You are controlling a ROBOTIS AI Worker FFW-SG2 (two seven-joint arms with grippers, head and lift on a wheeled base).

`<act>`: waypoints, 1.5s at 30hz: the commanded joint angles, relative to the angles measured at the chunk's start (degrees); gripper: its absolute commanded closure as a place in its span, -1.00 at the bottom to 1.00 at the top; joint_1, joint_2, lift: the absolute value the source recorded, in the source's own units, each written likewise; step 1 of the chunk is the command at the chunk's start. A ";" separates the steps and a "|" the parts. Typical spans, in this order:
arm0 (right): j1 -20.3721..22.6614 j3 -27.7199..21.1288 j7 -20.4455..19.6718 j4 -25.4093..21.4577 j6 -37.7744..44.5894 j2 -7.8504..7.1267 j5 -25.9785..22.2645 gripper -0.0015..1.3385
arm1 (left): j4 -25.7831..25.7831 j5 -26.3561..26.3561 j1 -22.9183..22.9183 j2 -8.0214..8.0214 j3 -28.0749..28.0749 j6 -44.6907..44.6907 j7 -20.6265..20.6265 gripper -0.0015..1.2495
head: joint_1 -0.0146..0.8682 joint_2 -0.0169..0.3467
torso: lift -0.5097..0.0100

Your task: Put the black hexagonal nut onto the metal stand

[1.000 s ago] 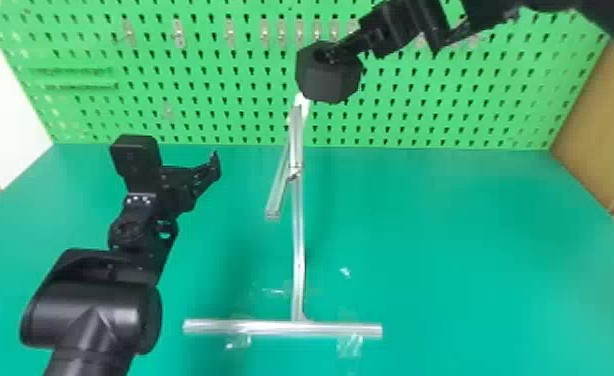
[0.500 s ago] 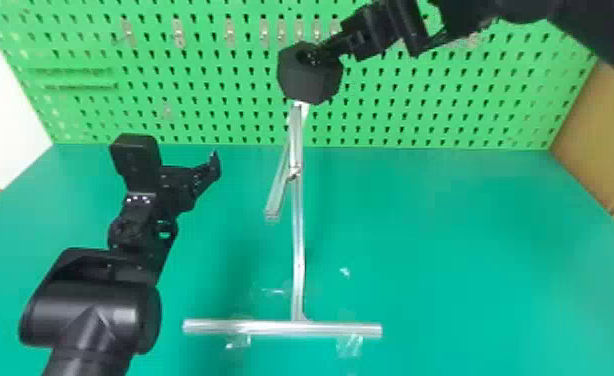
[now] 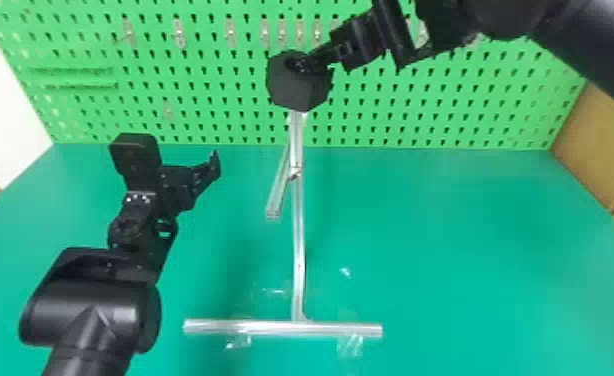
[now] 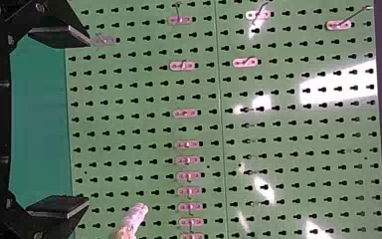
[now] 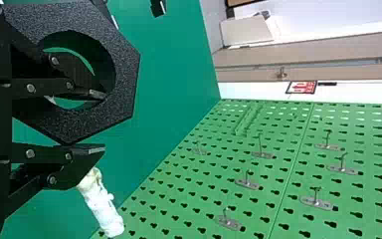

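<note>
Your head camera looked forward and down over the green tabletop (image 3: pixel 446 260) and metal stand (image 3: pixel 298 240); your left wrist camera, turned sideways, faced the pegboard (image 4: pixel 273 119) squarely. Your right wrist camera sat close to the black hexagonal nut (image 5: pixel 124 84) — angled across that pegboard — sharing both with the head view.

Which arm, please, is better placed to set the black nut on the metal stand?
Right, I'd say: the right pincer grips the black nut, seen by the top of the metal stand in the head view. The left pincer is open and empty, off to the left.
</note>
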 commanded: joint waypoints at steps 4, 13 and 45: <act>0.88 -0.16 0.95 0.72 -1.19 0.16 0.26 0.71 | 0.00 0.06 -0.04 0.00 0.01 0.00 -0.02 -0.75 | 0.60 -0.46 | 0.96; 2.11 -0.07 1.48 1.25 -2.15 0.24 -0.09 0.71 | 0.00 0.24 -0.04 0.00 0.01 0.00 -0.02 -0.75 | 0.60 -0.46 | 0.96; 1.93 -0.69 2.80 2.65 -3.56 0.24 -0.01 0.71 | 0.00 0.24 0.13 0.00 0.27 -0.09 -0.02 -0.75 | 0.60 -0.46 | 0.96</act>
